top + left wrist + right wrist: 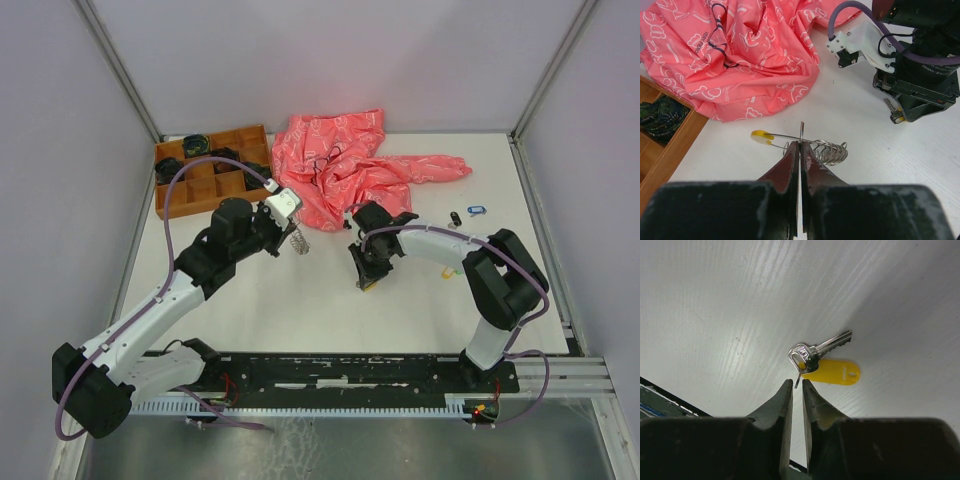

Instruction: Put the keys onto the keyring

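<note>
The left gripper (800, 142) pinches the keyring (830, 150); right gripper (797, 385) jaws narrow, grip unclear, yellow-tagged key (812, 352) at one o'clock

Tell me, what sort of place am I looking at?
Probably a lab test bench: two robot arms bolted at the near edge of a white table, plain panels walling it in, and props like a key and a pink cloth.
</note>
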You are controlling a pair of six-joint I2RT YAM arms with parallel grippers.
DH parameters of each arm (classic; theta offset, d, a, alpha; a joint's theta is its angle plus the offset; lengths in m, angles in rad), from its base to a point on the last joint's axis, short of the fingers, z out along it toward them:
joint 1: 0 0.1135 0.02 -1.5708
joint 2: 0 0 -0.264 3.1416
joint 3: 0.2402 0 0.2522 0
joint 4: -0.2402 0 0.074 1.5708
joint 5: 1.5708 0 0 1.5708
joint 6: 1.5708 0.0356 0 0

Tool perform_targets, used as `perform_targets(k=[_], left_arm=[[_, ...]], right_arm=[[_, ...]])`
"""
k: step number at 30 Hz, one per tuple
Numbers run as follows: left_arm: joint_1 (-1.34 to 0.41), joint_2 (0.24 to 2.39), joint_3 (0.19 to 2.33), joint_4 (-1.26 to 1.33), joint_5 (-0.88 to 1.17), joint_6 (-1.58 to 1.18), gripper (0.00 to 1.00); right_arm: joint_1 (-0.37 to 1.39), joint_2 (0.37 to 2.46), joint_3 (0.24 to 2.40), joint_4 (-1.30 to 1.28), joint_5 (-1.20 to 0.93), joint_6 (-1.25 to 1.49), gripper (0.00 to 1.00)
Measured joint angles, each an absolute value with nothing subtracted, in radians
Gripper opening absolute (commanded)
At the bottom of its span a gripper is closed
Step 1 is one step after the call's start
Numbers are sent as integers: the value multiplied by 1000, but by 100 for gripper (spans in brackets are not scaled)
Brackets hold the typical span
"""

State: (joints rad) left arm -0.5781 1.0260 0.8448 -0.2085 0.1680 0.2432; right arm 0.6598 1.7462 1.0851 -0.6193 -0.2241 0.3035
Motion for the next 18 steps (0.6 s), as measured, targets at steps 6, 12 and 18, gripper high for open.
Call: perform_targets(k=[6,12,18], left_arm=[[-578,1026,845,-208,168,243,3],[-578,1028,845,-209,168,243,3],[-577,1029,845,-210,169,243,3]], right_arm=[[664,1749,1096,-624,-220,332,24],[675,1756,1100,-628,-196,356,23],[682,1768,1105,-632,-175,369,20]])
